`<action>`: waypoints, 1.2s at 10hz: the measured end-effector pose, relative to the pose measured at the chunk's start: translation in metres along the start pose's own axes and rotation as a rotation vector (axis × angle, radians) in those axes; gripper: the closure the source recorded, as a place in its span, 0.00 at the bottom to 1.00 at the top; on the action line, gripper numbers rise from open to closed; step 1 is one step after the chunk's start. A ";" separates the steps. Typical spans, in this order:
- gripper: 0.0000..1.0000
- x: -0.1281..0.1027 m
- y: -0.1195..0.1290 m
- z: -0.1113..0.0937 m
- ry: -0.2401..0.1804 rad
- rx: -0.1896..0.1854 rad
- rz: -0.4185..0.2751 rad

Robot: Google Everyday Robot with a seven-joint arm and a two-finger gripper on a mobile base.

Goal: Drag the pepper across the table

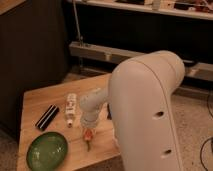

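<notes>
The pepper (88, 135) is small and orange-red with a dark stem tip pointing to the front. It lies on the light wooden table (40, 97) near the front edge, right of the middle. My gripper (88, 128) comes down from the white wrist directly onto the pepper's rear end and is mostly hidden by the wrist. The big white arm housing (147, 115) covers the table's right side.
A white tube (71, 110) lies just left of the wrist. A black oblong object (46, 117) lies further left. A green bowl (46, 150) sits at the front left corner. The table's front edge runs close below the pepper.
</notes>
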 end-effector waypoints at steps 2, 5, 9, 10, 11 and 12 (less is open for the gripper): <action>0.82 -0.002 0.000 0.000 0.001 0.000 0.003; 0.82 -0.008 -0.002 0.000 0.003 0.005 0.006; 0.82 -0.026 -0.005 0.003 -0.001 -0.008 0.012; 0.82 -0.025 -0.006 0.003 -0.001 -0.006 0.012; 0.82 -0.026 -0.006 0.003 -0.001 -0.005 0.011; 0.82 -0.026 -0.006 0.003 -0.001 -0.005 0.010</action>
